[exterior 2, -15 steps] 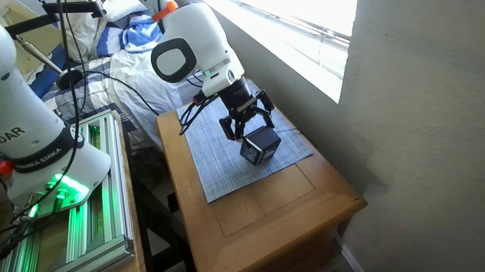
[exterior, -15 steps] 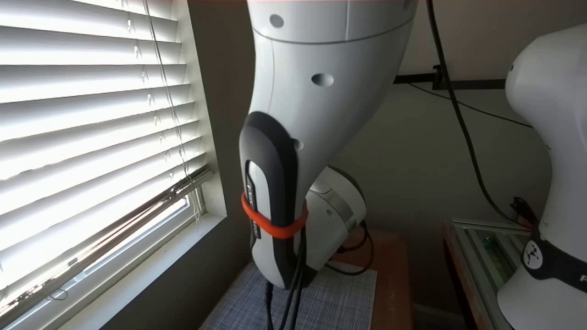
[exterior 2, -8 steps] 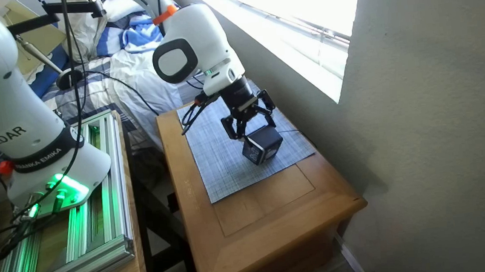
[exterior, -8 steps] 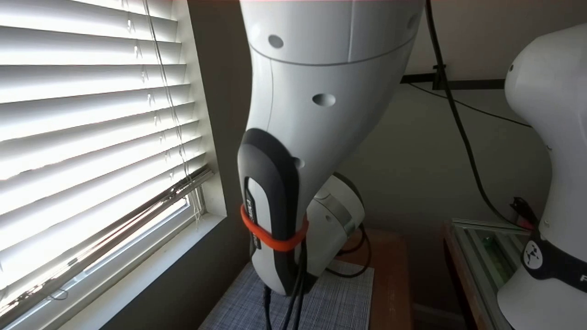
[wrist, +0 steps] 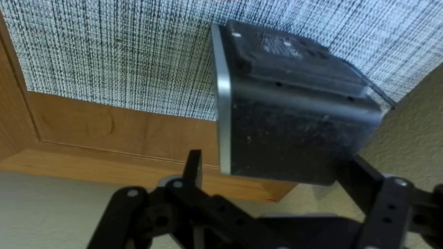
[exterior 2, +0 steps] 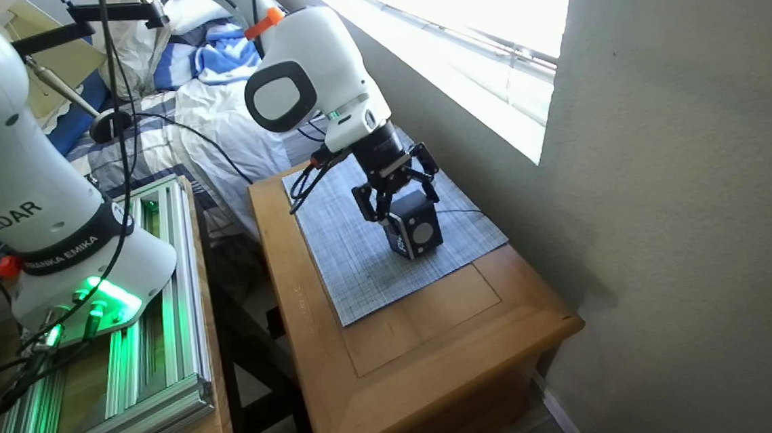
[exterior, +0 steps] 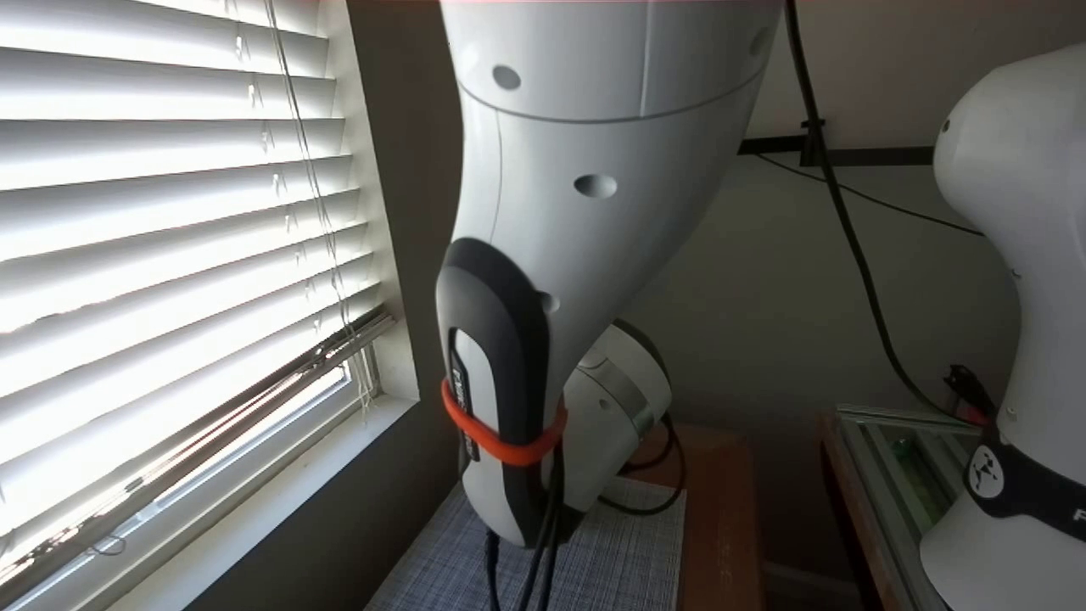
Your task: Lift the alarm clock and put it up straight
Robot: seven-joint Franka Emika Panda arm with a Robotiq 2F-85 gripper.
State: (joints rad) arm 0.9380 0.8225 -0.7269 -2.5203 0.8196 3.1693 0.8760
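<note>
The alarm clock [exterior 2: 414, 225] is a black box that appears to rest on the woven mat [exterior 2: 363, 272]. A side with a pale round disc faces the camera in an exterior view. In the wrist view the clock [wrist: 290, 131] shows a silver-edged rim at its left and a dusty dark side. My gripper [exterior 2: 403, 205] is just above the clock with its fingers spread. In the wrist view the gripper [wrist: 271, 164] has a gap between its left finger and the clock; the right finger overlaps the clock's corner, and I cannot tell if it touches. The clock's far side is hidden.
The mat lies on a wooden table [exterior 2: 420, 323]. A thin cable [exterior 2: 460, 210] runs from the clock towards the wall [exterior 2: 631, 226]. A window sill [exterior: 280, 501] runs beside the table. The robot base stands on a metal frame [exterior 2: 181, 292]. Cables hang from the arm.
The clock has tipped over between the fingers, so its disc side now faces the exterior camera. The mat has shifted slightly. The arm moved a little earlier and is now almost still.
</note>
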